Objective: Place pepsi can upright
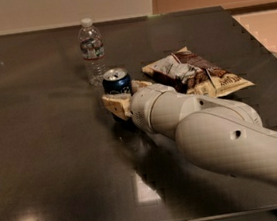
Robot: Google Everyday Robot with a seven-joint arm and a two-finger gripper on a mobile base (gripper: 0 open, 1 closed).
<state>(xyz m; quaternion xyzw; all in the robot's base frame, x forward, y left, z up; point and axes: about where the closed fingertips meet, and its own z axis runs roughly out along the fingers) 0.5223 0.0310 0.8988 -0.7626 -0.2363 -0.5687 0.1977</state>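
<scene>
The pepsi can (117, 83) is blue with a silver top and stands upright near the middle of the dark table (48, 159). Its lower part is hidden behind my gripper. My gripper (126, 96) reaches in from the right on a thick white arm (207, 134). Its tan fingers (115, 104) sit on either side of the can and close on it. I cannot tell whether the can's base touches the table.
A clear plastic water bottle (92, 50) stands just behind and left of the can. A brown and white snack bag (194, 73) lies to the right of the can. The table's right edge (251, 43) lies beyond the bag.
</scene>
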